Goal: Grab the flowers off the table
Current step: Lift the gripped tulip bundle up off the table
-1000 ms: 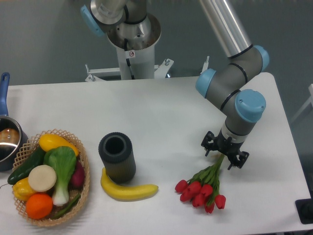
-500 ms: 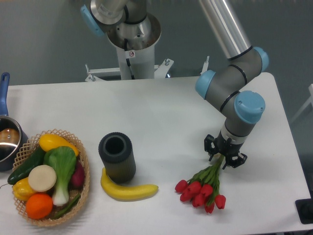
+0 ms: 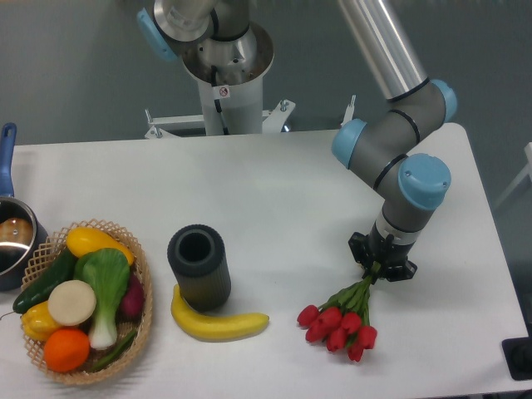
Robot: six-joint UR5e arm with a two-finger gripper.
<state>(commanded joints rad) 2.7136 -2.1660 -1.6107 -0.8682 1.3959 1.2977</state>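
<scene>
Jaws have come in since the last frame: the gripper [image 3: 381, 268] was splayed wide over the stems, now I see it pinched on the flowers [image 3: 343, 317] at the stem end. Buds have bunched up a bit too; the outer right one sits tighter to the rest.

Count: one bunch of flowers, roughly eight red buds, one banana [image 3: 218, 320], one black cylinder cup [image 3: 199, 267], one wicker basket [image 3: 141, 274], one pot [image 3: 14, 236].

Flowers lie on the table [image 3: 274, 191] toward the front right corner, buds pointing at the front edge, stems running up and right into the gripper. Buds sit near the front edge. Open tabletop behind and left of the arm; bare strip between the flowers and the right edge.

Cup stands upright mid-front, opening up, inside looks dark. Banana lies just in front of it, touching or nearly. Basket at the front left holds mixed produce: orange, yellow lemon-like pieces, bok choy, cucumber, a cut white round, something purple. Pot at the left edge is partly cropped.
</scene>
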